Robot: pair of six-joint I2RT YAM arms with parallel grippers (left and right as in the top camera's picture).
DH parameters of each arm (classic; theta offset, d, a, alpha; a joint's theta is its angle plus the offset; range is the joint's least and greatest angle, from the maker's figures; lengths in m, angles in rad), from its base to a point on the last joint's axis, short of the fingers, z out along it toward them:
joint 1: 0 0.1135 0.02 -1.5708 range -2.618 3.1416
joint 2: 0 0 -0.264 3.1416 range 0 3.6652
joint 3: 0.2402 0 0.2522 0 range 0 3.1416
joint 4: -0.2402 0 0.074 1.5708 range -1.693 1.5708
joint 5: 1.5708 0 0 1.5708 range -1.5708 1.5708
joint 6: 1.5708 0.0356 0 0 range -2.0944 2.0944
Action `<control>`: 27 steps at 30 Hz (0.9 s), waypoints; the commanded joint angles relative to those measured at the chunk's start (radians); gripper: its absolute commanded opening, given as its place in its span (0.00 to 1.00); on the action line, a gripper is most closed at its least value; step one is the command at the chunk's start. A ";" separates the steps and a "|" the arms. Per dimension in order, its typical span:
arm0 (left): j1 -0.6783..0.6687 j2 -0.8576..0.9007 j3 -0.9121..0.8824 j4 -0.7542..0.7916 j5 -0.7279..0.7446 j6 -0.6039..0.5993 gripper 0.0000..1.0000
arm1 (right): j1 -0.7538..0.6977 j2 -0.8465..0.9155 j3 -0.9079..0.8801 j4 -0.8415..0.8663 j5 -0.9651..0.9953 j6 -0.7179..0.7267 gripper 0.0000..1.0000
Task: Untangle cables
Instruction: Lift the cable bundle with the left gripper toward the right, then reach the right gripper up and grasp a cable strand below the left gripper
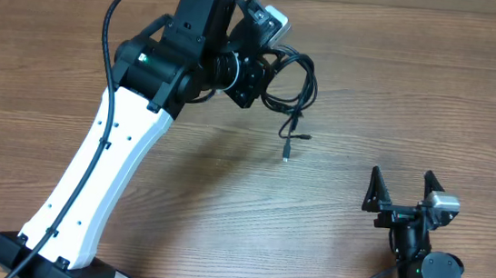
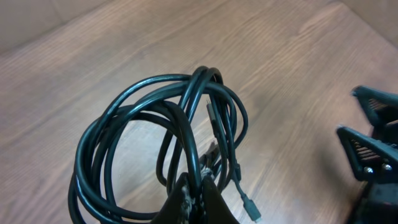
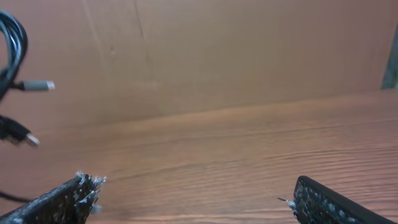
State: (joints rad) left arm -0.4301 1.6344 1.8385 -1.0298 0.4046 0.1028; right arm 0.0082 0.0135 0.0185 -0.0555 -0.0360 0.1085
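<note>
Wood-grain desk point(image 1: 418, 82) under both arms, plain brown wall behind in the right wrist view. Left claw point(image 2: 199, 183) pressed together on a coiled bunch of thin black cables point(image 2: 194, 102), gripped where several loops cross. Bunch held near the far edge of the desk, around the middle, loops overlapping and threaded through one another. One loose end with a small silver-tipped plug point(image 1: 287, 154) trailing towards the near side. Right claw point(image 1: 402, 192) spread wide apart and empty, well above the near right of the desk, well apart from the cables.
</note>
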 commanded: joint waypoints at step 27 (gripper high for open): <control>-0.177 -0.040 0.018 -0.118 0.483 0.597 0.04 | 0.005 0.441 1.085 -1.117 -0.303 0.114 1.00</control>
State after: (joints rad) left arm -0.5686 1.6314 1.8385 -1.1522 0.8349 0.5812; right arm 0.0082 0.3889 1.0500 -1.1534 -0.2817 0.2821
